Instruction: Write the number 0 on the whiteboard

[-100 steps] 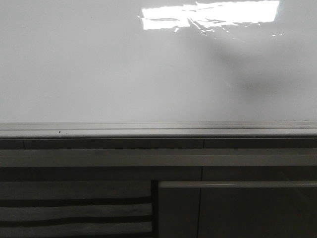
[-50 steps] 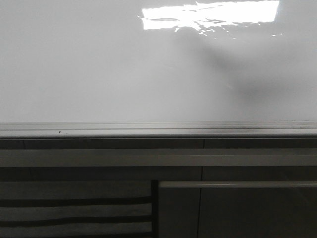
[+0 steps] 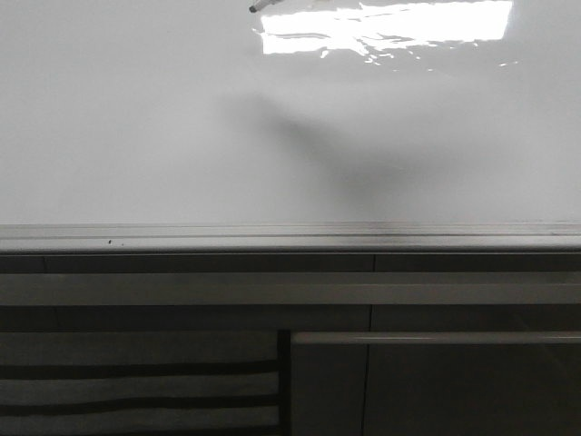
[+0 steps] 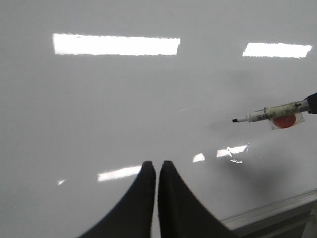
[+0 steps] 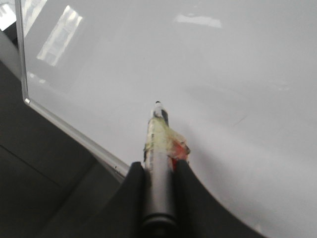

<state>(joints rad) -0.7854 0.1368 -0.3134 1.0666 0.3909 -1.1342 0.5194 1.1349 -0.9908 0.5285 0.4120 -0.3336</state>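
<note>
At the whiteboard's [image 3: 136, 118] near frame edge the left gripper [image 4: 157, 171] hangs pinched shut, empty. Farther in, the right gripper [image 5: 158, 173] clamps the marker [image 5: 159, 148]; no 0 yet. A steep tilt could make its tip skid.

Whiteboard [image 3: 136, 118]: glossy white, with bright white rectangular light reflections and a soft grey shadow; frame [image 3: 290, 238] silver-grey. Marker pen [image 5: 158, 163]: grey barrel, black tip, wrapped in clear yellowish tape with a red-orange patch. Left tool [image 4: 156, 171]: black fingers. Right tool [image 5: 158, 173]: black fingers. Furniture [image 3: 182, 363] below the board: dark grey panels crossed by pale grey horizontal bands, black stripes at lower left.
</note>
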